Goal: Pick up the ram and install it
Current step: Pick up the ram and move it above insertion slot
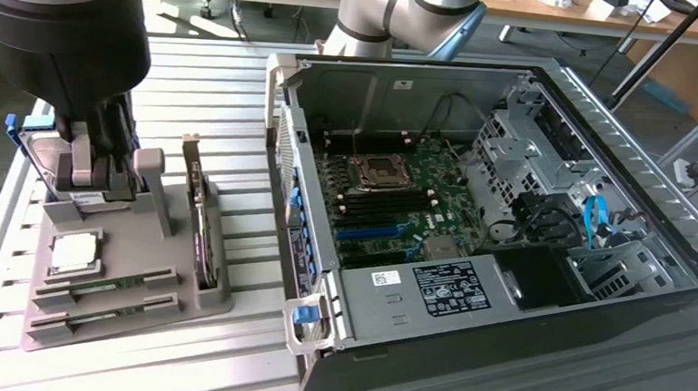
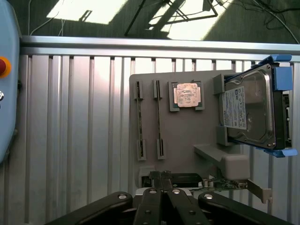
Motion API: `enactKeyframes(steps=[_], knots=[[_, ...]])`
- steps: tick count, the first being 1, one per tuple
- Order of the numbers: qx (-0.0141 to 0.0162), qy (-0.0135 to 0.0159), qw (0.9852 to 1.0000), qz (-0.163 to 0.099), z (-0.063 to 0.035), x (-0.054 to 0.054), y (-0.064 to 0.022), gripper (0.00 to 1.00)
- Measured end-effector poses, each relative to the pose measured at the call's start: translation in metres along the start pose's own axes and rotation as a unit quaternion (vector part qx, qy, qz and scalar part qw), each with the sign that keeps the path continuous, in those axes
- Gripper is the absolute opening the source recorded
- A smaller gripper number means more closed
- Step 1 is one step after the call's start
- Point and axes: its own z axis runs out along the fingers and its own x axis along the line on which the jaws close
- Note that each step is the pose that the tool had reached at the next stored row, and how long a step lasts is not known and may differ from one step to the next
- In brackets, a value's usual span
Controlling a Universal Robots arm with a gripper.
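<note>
pincer (image 2: 161,180) shut w/o ram (image 2: 139,119) (in tray (image 2: 187,133))

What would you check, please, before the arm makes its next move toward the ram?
1. Gripper open for a grasp: not ok. It is shut, with nothing seen in it.
2. Gripper at a ram stick: not ok. It is apart from both.
3. Ram sticks seated in the holder: ok. Both stand on edge in it.
4. Case open: ok.
5. Motherboard slots free: ok.
</note>
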Motion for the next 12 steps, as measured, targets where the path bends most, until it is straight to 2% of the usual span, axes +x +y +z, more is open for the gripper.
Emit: enactKeyframes(steps=[12], knots=[[-0.0002,0.0001,1.0,-0.002,0.0044,0.0001,0.002,0.11]])
